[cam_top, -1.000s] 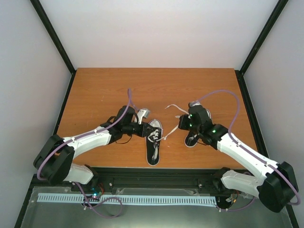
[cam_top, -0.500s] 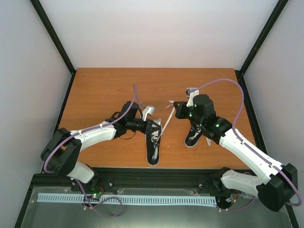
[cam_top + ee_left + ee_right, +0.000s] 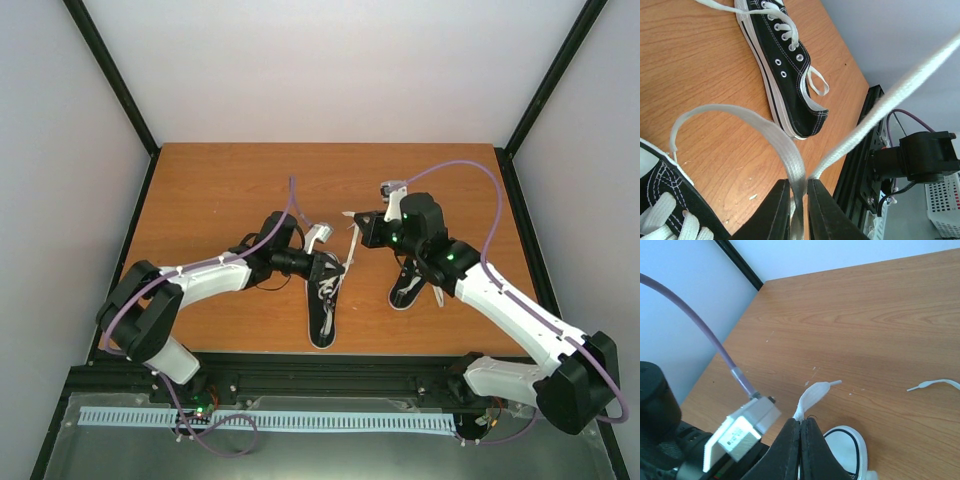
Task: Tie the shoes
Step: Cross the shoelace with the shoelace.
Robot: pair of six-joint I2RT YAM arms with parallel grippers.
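Two black shoes with white toe caps lie on the wooden table: the left shoe (image 3: 323, 300) and the right shoe (image 3: 407, 283). My left gripper (image 3: 336, 264) hovers over the left shoe's toe end. In the left wrist view its jaws (image 3: 799, 187) stand a lace's width apart, shut on a white lace (image 3: 740, 117) that loops from the near shoe (image 3: 660, 200). A second strand (image 3: 900, 90) runs taut up and right. My right gripper (image 3: 358, 228) is shut on a lace end (image 3: 814, 393), above a white toe cap (image 3: 847, 447).
The other shoe (image 3: 785, 65) lies on its sole beyond the left jaws. A loose lace tip (image 3: 935, 385) rests on the table (image 3: 220, 190). A black frame rail (image 3: 330, 365) runs along the near edge. Walls close in on three sides.
The left gripper has slid right over the left shoe. The right gripper has moved left and farther back, drawing its lace up. The two grippers now sit close together.
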